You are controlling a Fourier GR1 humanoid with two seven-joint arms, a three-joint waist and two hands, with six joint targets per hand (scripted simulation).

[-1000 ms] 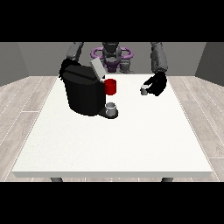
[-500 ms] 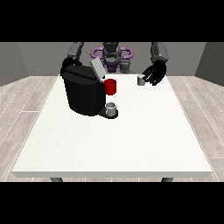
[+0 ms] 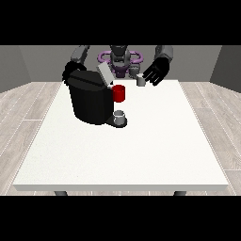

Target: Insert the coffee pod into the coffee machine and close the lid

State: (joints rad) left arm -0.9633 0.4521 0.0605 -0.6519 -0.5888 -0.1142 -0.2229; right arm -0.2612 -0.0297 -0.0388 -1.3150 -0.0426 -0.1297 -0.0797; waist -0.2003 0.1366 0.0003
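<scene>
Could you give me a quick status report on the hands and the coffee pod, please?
Hand at view's right holding coffee pod above table. Hand at view's left behind coffee machine. Lid up. Red mug beside machine.

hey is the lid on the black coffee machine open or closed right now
Open. The grey lid flap stands tilted up above the top of the black coffee machine, not lying flat on it.

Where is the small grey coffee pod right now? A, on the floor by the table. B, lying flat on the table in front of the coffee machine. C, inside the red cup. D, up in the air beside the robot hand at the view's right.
D: the coffee pod shows just left of the robot hand at the view's right, near the table's far edge, right of the coffee machine.
</scene>
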